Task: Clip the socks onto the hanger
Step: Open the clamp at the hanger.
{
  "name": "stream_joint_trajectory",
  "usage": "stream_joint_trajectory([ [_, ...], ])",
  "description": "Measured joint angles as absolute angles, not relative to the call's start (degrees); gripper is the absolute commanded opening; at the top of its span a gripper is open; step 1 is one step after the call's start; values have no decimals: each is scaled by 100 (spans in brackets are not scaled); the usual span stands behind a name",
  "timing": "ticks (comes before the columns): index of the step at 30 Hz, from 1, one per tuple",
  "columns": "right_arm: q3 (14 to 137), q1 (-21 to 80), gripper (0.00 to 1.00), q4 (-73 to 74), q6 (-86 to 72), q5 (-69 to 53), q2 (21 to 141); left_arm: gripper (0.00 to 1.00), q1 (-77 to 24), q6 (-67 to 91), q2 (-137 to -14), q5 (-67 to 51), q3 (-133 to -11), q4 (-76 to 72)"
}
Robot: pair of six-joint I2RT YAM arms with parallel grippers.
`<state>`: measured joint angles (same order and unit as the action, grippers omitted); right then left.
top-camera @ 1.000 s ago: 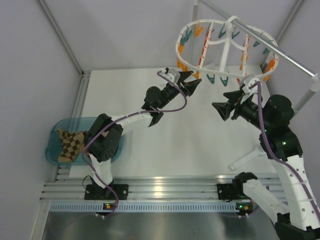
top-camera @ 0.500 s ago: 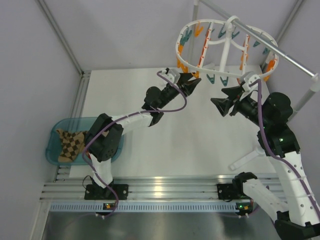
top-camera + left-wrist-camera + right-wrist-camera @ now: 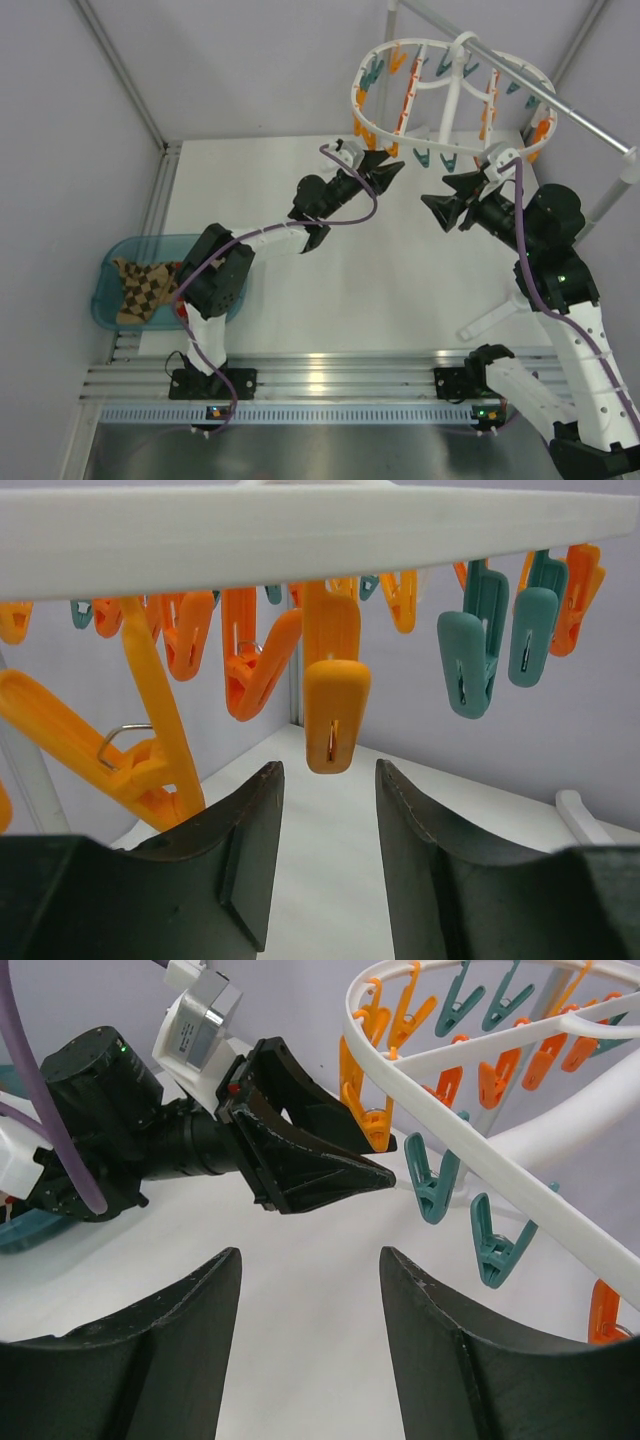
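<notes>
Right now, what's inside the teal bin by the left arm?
The brown-and-tan argyle socks lie bunched in the teal bin. A small red item shows at its right edge. The left arm covers much of the bin's right end, so anything right under it is hidden.

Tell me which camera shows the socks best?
The top view. It alone shows the socks, a brown-and-tan checked heap lying in the teal bin at the left. Both wrist views face the hanger, so neither shows the socks.
</notes>
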<state>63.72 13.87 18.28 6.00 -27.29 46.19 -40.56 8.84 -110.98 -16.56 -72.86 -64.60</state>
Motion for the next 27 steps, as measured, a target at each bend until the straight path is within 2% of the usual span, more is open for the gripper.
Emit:
stream_joint_trajectory([
  [5,6372,1389,57,1820,604,-2724,4626,43,-4056,888,-11122,-1619,-7297,-6462],
  [9,6329,1389,57,1774,633,-2722,4630,48,-4056,904,-11122,-1612,-7297,-6462],
  [21,6298,1389,57,1704,648,-2703,4668,50,-4095,958,-11122,-1500,-7297,-6473],
  [27,6296,1406,57,1688,650,-2700,4668,47,-4112,961,-11122,-1466,-7297,-6475],
])
